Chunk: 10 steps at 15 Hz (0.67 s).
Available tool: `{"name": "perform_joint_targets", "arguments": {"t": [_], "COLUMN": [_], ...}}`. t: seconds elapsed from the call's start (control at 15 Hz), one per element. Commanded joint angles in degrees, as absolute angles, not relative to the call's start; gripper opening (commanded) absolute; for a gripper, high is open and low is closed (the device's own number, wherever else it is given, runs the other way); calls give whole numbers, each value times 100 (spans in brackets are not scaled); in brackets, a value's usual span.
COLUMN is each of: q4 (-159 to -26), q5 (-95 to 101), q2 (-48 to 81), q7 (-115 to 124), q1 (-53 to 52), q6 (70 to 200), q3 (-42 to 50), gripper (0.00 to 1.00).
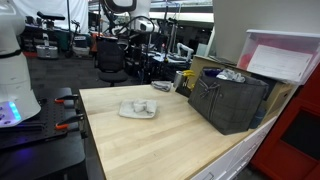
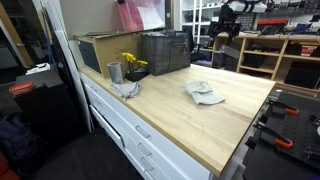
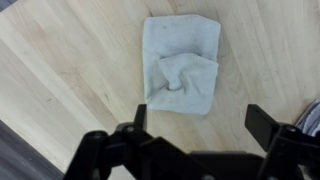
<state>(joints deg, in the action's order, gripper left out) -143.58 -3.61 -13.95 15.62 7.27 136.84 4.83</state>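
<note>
Butcher-block workbench (image 1: 140,145) sitting over white drawers (image 2: 125,125); black office chair (image 1: 110,55) and wooden shelving (image 2: 275,55) standing behind.

- Both exterior views: bright, even overhead light; the table (image 1: 165,140) carries no hard shadows.
- Blue lamp (image 1: 10,112) glows at 9 o'clock.
- Wrist view: cloth (image 3: 181,62) is sharp, with softly shaded folds; gripper (image 3: 200,118) at 6 o'clock is dark and slightly blurred.
- All frames are coarse; backgrounds at 12 o'clock are soft.
</note>
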Motion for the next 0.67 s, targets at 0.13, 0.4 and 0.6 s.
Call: {"name": "perform_joint_targets", "arguments": {"t": [0.13, 0.4, 0.6], "q4": [-14894, -15228, -15114], "q5": [235, 541, 504], "q2": [-833, -731, -557], "q7": [2468, 3177, 2984], "q1": [920, 875, 851], "q6": [14816, 15293, 15197], "q3": [318, 302, 340], "gripper": [100, 100, 100]}}
